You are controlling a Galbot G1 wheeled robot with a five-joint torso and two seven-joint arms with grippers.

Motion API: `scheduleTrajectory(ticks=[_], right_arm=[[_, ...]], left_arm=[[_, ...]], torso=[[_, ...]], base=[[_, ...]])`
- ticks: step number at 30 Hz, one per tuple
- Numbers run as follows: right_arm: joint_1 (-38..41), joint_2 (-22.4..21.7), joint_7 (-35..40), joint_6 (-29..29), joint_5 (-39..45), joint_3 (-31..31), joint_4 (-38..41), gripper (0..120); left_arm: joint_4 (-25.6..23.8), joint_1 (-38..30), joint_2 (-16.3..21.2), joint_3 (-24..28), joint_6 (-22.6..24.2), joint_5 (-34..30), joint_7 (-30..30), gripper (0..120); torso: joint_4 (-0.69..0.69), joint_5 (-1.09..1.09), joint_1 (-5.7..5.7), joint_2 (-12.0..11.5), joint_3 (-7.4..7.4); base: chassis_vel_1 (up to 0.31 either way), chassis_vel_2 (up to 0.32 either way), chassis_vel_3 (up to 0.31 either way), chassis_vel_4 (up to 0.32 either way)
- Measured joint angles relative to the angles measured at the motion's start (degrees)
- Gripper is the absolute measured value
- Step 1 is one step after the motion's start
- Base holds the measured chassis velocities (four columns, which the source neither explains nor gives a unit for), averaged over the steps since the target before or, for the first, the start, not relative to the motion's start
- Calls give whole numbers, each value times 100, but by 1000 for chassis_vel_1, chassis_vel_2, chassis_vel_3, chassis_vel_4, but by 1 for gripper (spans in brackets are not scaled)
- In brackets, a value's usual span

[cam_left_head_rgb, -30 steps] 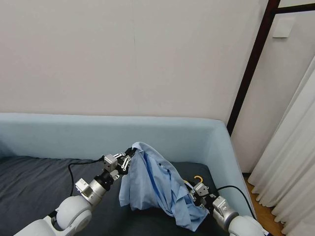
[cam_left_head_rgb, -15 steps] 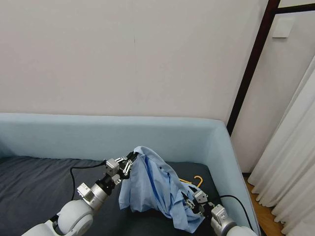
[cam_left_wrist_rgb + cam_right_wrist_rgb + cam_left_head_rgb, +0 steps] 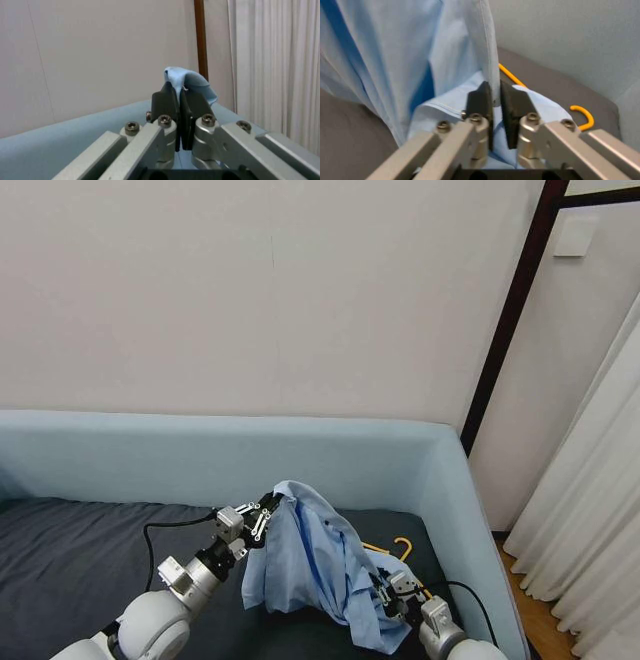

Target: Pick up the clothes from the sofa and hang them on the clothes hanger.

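A light blue shirt [image 3: 310,560] hangs in folds above the dark sofa seat [image 3: 70,560]. My left gripper [image 3: 268,505] is shut on the shirt's top edge [image 3: 186,80], holding it up. My right gripper [image 3: 388,592] is shut on a lower hem of the shirt [image 3: 492,75], close to the seat. A yellow clothes hanger [image 3: 398,546] lies on the cushion behind the shirt, its hook [image 3: 585,114] showing past the cloth in the right wrist view; most of it is hidden.
The pale blue sofa back [image 3: 150,455] and right armrest [image 3: 465,520] enclose the seat. A dark door frame [image 3: 505,320] and white curtains [image 3: 600,510] stand to the right. A bare wall rises behind.
The left gripper has drifted slightly right and lower with the shirt's top. The right gripper has moved left and lower, holding the hem.
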Motion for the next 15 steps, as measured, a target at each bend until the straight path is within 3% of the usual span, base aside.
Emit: scheduleTrajectory(ticks=[3, 10, 13, 15], right_arm=[[6, 1, 5, 0, 98, -1, 67, 0], [26, -106, 144, -53, 518, 196, 433, 0], [546, -816, 492, -418, 1550, 364, 1181, 0], [731, -967, 584, -516, 1829, 387, 1288, 0]], left_arm=[[0, 23, -6, 1, -4, 12, 0, 0], [59, -91, -2, 0, -1, -19, -42, 0], [173, -631, 159, 50, 248, -347, -205, 0], [223, -808, 198, 107, 329, -432, -249, 0]], torso=[[0, 0, 0, 0, 0], [1, 1, 0, 0, 0], [1, 1, 0, 0, 0], [1, -1, 0, 0, 0]], base=[[0, 0, 0, 0], [0, 0, 0, 0], [0, 0, 0, 0], [0, 0, 0, 0]])
